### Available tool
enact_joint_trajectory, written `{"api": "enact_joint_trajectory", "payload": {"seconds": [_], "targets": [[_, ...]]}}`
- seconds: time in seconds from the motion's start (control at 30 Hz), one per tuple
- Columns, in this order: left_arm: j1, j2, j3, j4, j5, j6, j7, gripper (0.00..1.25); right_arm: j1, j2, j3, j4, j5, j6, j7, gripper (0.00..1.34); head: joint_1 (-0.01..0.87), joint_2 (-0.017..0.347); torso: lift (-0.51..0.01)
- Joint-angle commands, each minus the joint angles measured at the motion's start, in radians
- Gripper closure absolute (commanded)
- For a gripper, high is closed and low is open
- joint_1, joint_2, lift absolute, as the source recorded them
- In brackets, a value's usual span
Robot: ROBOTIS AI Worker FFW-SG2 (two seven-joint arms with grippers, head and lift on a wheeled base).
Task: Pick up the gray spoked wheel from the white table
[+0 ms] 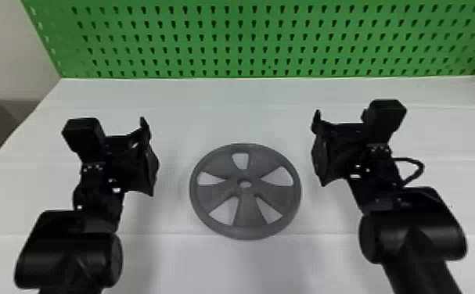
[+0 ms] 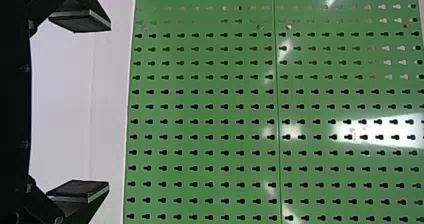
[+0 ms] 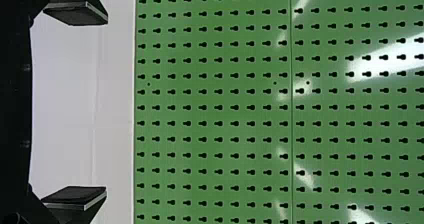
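White table [image 1: 240, 117] spreads under the gray spoked wheel [image 1: 247, 199] and on all sides of it. Beyond the wheel, at the far edge of the table, stands the green pegboard [image 1: 267, 31], with its rows of keyhole-shaped openings; its top is cut off in the head view. In both wrist views the same board lies sideways, and there I can see a straight seam and some bright reflections on it.

To the left of the wheel is the left arm [image 1: 68, 250], and to the right of it is the right arm [image 1: 412, 234]; the bottom edge of the head view cuts both. Between them the wheel lies flat on the table, with five openings around a small hole in its hub. It is seen whole and touches neither gripper.

The left gripper [image 1: 130, 168] is near the wheel on its left side, the right gripper [image 1: 336, 156] near it on its right side. In the head view it is difficult to separate their black parts. The left wrist view shows the fingers [image 2: 77, 189] wide apart, with nothing held between them. Also in the right wrist view the fingers [image 3: 77, 194] are widely opened and hold nothing. Smallest is a bent black cable [image 1: 422, 168], to the right of the wheel, beside the right arm.
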State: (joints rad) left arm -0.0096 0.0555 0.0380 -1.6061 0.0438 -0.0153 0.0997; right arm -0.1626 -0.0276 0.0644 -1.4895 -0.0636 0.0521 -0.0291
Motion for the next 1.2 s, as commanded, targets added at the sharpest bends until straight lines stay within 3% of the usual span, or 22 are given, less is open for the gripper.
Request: {"api": "enact_joint_trajectory", "payload": {"seconds": [0.0,0.63,0.9,1.17], "targets": [[-0.001,0.000,-0.001,-0.002,0.001,0.000,0.000,0.16,0.000,0.000,0.002,0.000,-0.001,0.000,0.000,0.10,0.773,0.066,-0.081],[-0.001,0.001,-0.001,0.000,0.002,0.000,0.000,0.16,-0.005,0.002,0.002,-0.003,-0.004,0.018,0.000,0.10,0.773,0.066,-0.081],[-0.001,0.000,-0.001,0.000,0.002,0.000,0.000,0.16,-0.035,0.002,0.002,-0.031,-0.005,0.118,0.000,0.10,0.773,0.066,-0.081],[-0.001,0.001,0.000,0.000,0.002,0.000,0.000,0.16,-0.094,0.003,0.005,-0.074,-0.005,0.327,0.000,0.10,0.773,0.066,-0.081]]}}
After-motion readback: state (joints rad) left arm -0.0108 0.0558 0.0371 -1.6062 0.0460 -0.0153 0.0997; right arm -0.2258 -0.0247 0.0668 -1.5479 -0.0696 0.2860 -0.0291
